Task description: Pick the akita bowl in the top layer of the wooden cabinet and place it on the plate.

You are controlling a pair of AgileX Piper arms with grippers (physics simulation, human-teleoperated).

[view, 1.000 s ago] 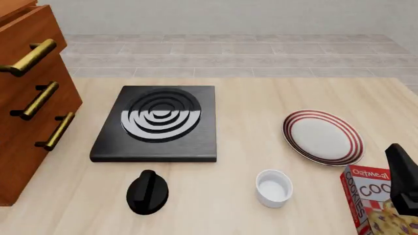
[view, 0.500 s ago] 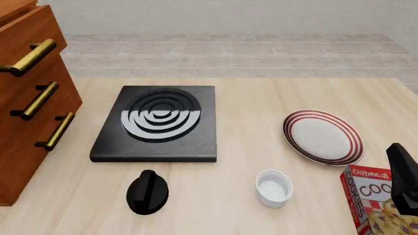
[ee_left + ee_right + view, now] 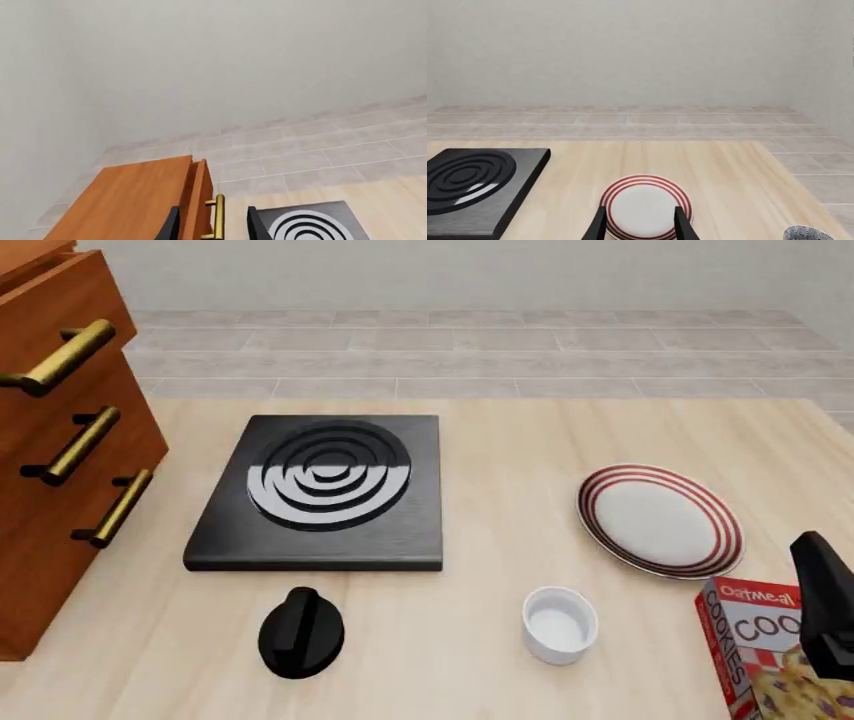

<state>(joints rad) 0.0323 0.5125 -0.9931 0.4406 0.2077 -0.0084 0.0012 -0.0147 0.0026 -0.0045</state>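
The wooden cabinet [image 3: 54, 470] stands at the table's left with three brass handles. Its top layer [image 3: 60, 315] shows only its front and bar handle [image 3: 217, 215]. The akita bowl inside it is hidden. In the left wrist view my left gripper [image 3: 213, 226] is open, and the cabinet top and that handle show beyond the gap between its fingers. This gripper is outside the front view. The red-ringed plate [image 3: 659, 519] lies at the right. My right gripper [image 3: 640, 226] is open and empty, with the plate [image 3: 644, 206] ahead of it.
A black stove slab [image 3: 323, 490] lies left of the middle. In front of it lie a black knob [image 3: 302, 634] and a white ramekin [image 3: 558, 623]. A cookie box [image 3: 767, 655] stands at the front right beside my right arm [image 3: 827, 605]. A finely patterned rounded thing [image 3: 808, 233] shows near the table's right edge.
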